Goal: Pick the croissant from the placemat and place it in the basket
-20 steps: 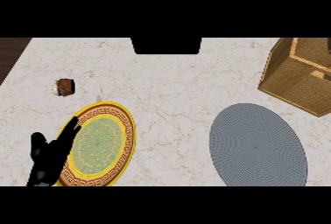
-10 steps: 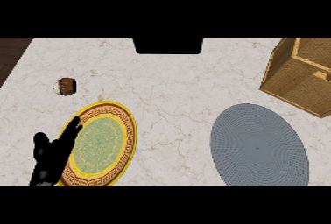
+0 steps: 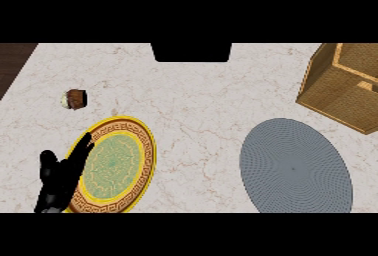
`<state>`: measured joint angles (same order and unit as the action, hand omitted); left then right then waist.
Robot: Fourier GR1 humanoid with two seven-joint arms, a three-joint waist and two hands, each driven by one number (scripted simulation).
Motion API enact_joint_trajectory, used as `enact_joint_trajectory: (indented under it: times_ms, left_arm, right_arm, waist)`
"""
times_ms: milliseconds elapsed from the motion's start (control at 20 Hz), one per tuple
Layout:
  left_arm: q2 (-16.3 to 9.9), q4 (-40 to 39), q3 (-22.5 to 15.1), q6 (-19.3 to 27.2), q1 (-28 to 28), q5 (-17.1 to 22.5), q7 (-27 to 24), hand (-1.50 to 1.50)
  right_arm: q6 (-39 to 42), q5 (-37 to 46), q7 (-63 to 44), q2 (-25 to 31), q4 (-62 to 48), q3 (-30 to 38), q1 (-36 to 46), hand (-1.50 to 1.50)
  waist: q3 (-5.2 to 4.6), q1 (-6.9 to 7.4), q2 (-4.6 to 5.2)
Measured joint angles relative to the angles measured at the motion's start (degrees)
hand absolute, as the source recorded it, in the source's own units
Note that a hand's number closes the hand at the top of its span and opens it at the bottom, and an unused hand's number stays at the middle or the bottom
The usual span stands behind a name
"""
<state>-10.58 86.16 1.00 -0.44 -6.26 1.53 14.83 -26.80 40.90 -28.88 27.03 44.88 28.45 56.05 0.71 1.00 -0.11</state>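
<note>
Near the end. Left hand (image 3: 59, 182) resting by the yellow plate (image 3: 114, 165), fingers straight and apart. No croissant seen on the grey placemat (image 3: 295, 170). Next: nothing more to carry to the basket (image 3: 347, 85).

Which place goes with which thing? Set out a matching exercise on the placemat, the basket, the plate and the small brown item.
Things:
1. grey round woven placemat
2. tan wicker basket
3. yellow-rimmed green round plate
4. small brown item

Places:
A. alone at the upper left of the counter
B. upper right corner
C. lower left, its left rim overlapped by the black left hand
D. right of centre, below the basket

Pairs: 1-D, 2-B, 3-C, 4-A
</note>
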Motion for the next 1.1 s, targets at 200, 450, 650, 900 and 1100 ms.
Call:
enact_joint_trajectory:
  times_ms: [200,450,650,900,1100]
  left_arm:
    - [-0.09,0.03,0.25,-0.16,-0.03,0.01,0.14,0.00]
    - [0.06,-0.09,0.43,-0.34,-0.06,-0.06,0.35,0.00]
    - [-0.23,-0.26,1.01,-1.01,-0.22,0.25,-0.12,0.00]
    - [-0.35,-0.41,1.31,-1.69,-0.61,0.26,-1.05,0.00]
    - [-0.09,0.15,1.35,-1.41,-0.82,0.16,0.16,0.00]
  right_arm:
    - [-1.98,5.53,-3.66,2.09,-3.53,-2.21,-1.77,1.50]
    - [0.84,7.34,-2.44,4.26,-5.71,-4.38,-3.76,-1.50]
    - [1.61,6.46,0.58,6.11,-5.35,-4.39,-5.36,-1.50]
    - [1.67,4.16,2.16,7.79,-2.34,-3.20,-6.69,-1.50]
    - [0.45,1.37,1.58,8.66,1.12,-0.67,-8.29,-1.50]
  waist:
    - [-0.04,-0.15,-0.05]
    - [0.00,-0.38,-0.20]
    - [-0.02,-0.55,-0.30]
    - [-0.05,-0.82,-0.44]
    - [-0.09,-1.17,-0.55]
